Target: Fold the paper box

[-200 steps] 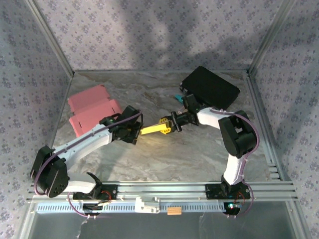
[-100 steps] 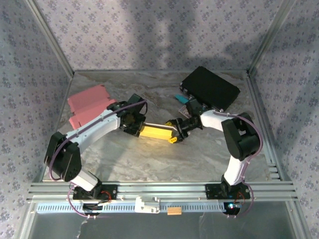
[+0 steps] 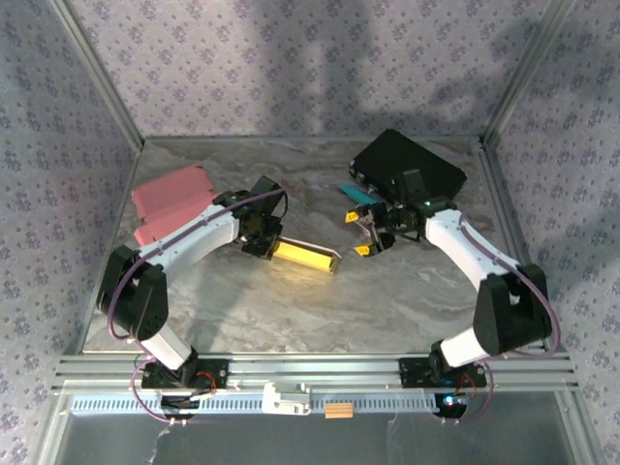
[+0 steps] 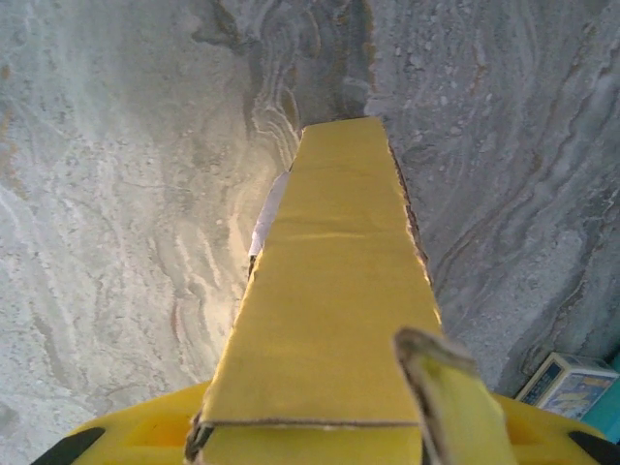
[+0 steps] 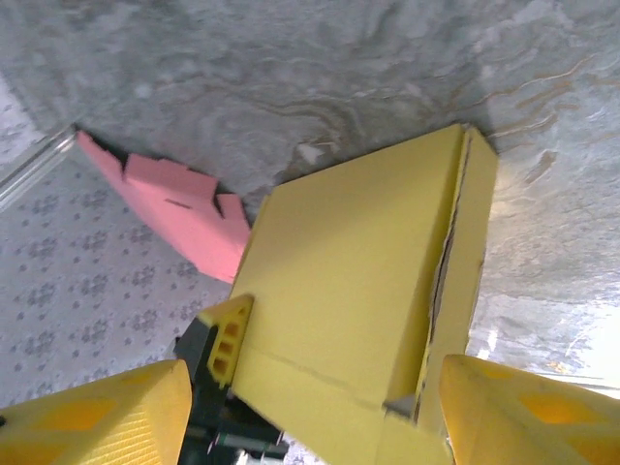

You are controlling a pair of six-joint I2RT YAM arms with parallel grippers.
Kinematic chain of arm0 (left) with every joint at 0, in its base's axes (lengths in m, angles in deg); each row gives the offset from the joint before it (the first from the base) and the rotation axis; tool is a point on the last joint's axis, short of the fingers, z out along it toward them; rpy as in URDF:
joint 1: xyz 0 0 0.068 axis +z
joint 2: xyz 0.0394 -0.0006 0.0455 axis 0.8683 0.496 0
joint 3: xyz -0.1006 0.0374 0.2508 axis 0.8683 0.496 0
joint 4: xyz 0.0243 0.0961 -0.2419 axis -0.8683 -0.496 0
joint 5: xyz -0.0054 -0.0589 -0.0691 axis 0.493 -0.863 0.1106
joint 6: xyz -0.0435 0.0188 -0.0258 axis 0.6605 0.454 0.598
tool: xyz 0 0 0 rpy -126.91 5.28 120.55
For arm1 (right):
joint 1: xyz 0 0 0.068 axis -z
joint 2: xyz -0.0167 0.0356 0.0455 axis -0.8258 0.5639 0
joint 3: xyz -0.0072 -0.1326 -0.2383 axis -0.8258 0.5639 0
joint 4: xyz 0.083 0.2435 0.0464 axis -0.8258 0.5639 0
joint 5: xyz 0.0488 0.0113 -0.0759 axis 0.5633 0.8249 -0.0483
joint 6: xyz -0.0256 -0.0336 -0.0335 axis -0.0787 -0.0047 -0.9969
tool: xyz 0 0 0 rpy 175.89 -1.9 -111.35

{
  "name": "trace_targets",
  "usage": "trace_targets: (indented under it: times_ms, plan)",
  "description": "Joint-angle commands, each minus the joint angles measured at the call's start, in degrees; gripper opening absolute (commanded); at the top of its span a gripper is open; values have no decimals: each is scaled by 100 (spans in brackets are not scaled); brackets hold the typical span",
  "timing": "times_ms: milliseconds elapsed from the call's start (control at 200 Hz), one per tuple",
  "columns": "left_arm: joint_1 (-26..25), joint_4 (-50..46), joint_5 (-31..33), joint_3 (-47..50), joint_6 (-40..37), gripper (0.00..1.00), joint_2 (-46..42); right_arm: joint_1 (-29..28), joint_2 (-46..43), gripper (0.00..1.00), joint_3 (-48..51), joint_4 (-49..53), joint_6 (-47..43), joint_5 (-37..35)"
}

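— Gripping one end of the long yellow cardboard box (image 3: 302, 257) with the left gripper (image 3: 260, 239), clamped shut on it, with the rest jutting straight out ahead of those jaws.

— And the right gripper (image 3: 369, 235)?

— Spread wide, holding nothing, facing the box's far end just ahead. Touching it or not, cannot tell.

— How far along?

— Apparently formed into a tube already. Beside the left jaws, a loose flap (image 4: 441, 387) sticking up; toward the right jaws, a gaping side seam. Probably tucking and closing left to do.

top: high at near edge, down over table (image 3: 320, 300) | left wrist: close along yellow box (image 4: 329, 291) | right wrist: close, same box
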Motion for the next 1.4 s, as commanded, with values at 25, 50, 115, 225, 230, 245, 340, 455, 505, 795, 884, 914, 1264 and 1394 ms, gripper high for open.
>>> trace_targets:
  times_ms: [25, 50, 115, 225, 230, 245, 340, 455, 505, 795, 884, 914, 1264, 1394]
  plan:
    - [57, -1270, 480, -321, 3352, 43, 169, -87, -111, 69, 397, 221, 15, -259]
    - [66, -1295, 475, -351, 3352, 43, 179, -98, -140, 69, 447, 172, 57, -273]
    - [97, -1441, 445, -438, 3370, 43, 205, -98, -202, 68, 495, 97, 159, -309]
    - [212, -2053, 342, -758, 3257, 39, 302, -63, -120, 65, 153, 739, -88, -367]
    - [220, -2091, 336, -769, 3243, 39, 307, -54, -118, 64, 133, 768, -99, -370]
    - [235, -2190, 324, -837, 3206, 39, 342, -51, -109, 64, 77, 850, -180, -399]
    - [306, -2650, 220, -1128, 3115, 37, 494, -39, -116, 63, -306, 1308, -764, -762]
    - [315, -2555, 40, -989, 3407, 34, 540, -96, -395, 64, -356, 1316, -1113, -1232]
    - [295, -2459, 67, -940, 3573, 34, 555, -172, -636, 64, -194, 987, -1076, -1432]
    - [359, -2839, 162, -1443, 4247, 35, 1058, -949, -645, 64, -559, 817, -1015, -2372]
    - [408, -2895, 139, -1548, 4401, 35, 1162, -1204, -609, 64, -584, 838, -803, -2554]
    - [423, -2897, 159, -1582, 4424, 35, 1188, -1298, -611, 64, -559, 833, -679, -2628]
    - [589, -2876, 40, -1959, 4596, 35, 1421, -2602, -1377, 53, 493, -339, 1520, -4411]
    - [605, -2900, -9, -2050, 4570, 35, 1500, -2696, -1067, 52, 461, -604, 1527, -4420]
